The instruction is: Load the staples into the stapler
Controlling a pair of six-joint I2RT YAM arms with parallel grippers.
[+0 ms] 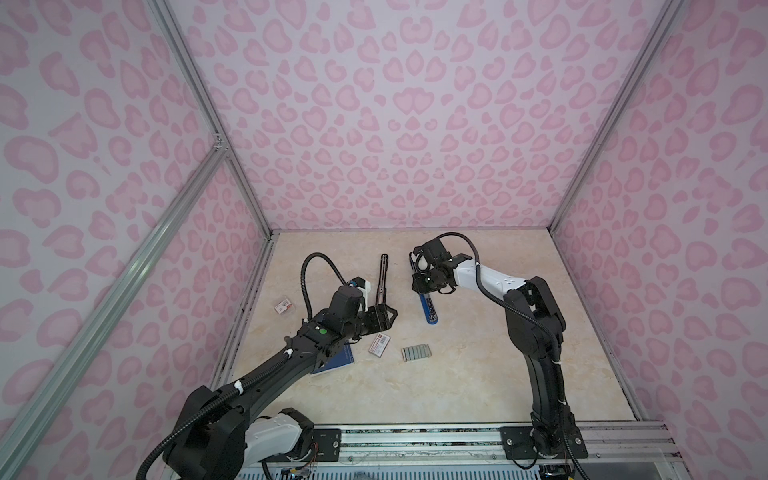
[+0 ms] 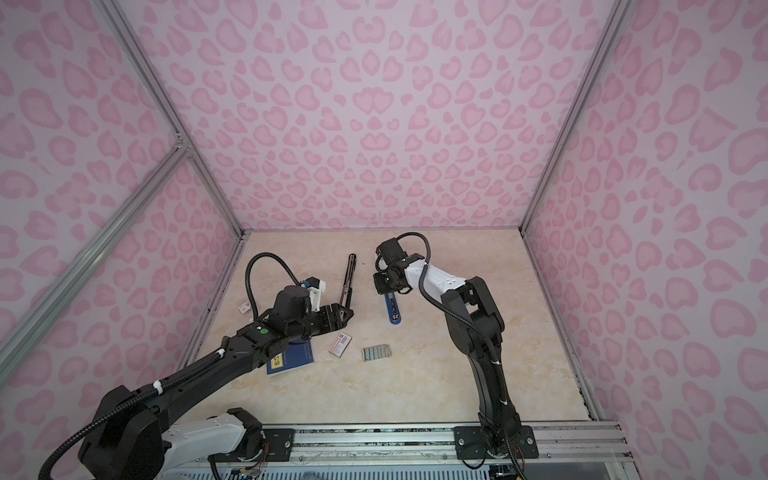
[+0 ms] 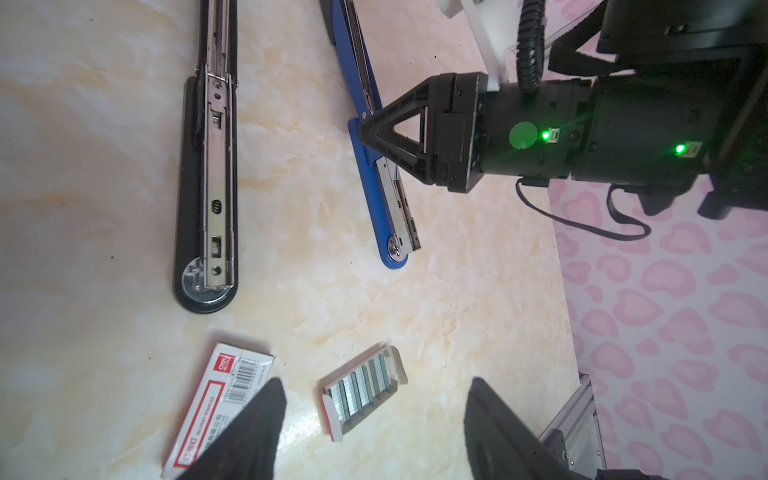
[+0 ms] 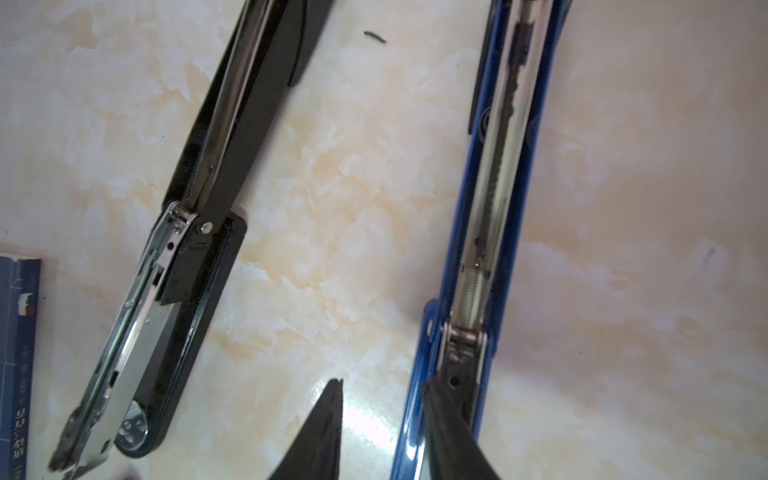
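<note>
Silvery-grey metal. Entry 1: staples (image 1: 417,352), thin strips packed side by side into a small flat rectangle. They sit in an opened card tray toward the front of the table (image 1: 478,382), between the two arms. The rectangle's long side runs across the table in both top views, crosswise to both staplers.

Entry 2: blue stapler (image 1: 428,309), opened out flat with its metal channel facing up, long axis running front to back. Its near end points toward the staples, which lie in front of it and apart from it.

Entry 3: black stapler (image 1: 381,278), also opened flat, roughly parallel and farther left.

Entry 4: white-and-red box (image 1: 380,344), just beside the staples on the left arm's side.

Entry 5: left claw (image 3: 376,379), jaws wide apart and empty. In the left wrist view the staples lie directly ahead, framed between its fingers. It is the nearer claw.

Entry 6: right claw (image 4: 382,384), jaws part-way apart at the blue stapler's hinge. One finger lies over the metal channel and the other over bare table, with nothing seen gripped.

Assessment: the pick likely falls to the left claw. The carry would then run back and rightward, and the strips would need turning to lie along the channel.
</note>
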